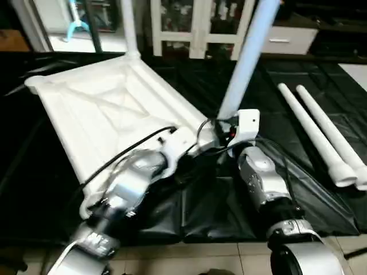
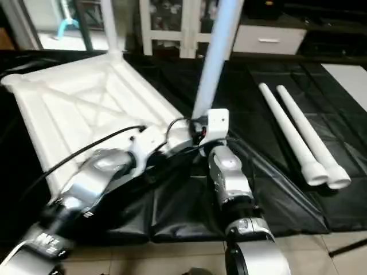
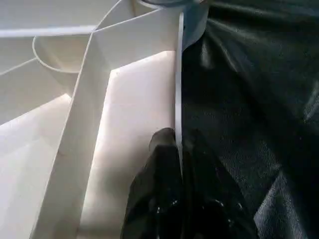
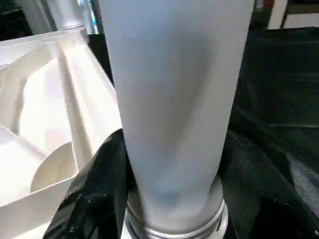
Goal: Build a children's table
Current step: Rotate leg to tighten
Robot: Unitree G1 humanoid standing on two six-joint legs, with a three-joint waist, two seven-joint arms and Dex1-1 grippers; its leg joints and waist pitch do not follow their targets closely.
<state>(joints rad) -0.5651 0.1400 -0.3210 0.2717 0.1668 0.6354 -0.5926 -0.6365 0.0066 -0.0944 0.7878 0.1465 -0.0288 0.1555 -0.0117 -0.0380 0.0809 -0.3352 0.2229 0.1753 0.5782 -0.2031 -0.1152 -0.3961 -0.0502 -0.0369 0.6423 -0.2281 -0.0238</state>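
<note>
black sheet (image 1: 298, 143), tiled floor (image 1: 218, 252), perhaps white cabinet (image 1: 198, 26)

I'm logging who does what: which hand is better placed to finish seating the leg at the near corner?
The right hand. Its fingers are around the upright leg just above the corner socket, so it can probably turn or press it. The left hand is pinched on the tabletop's rim, steadying the top.

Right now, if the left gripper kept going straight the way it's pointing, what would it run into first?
The left gripper is clamped on the tabletop's thin side wall. Straight along that wall, it would probably first meet the corner socket holding the upright leg, though depth is unclear.
</note>
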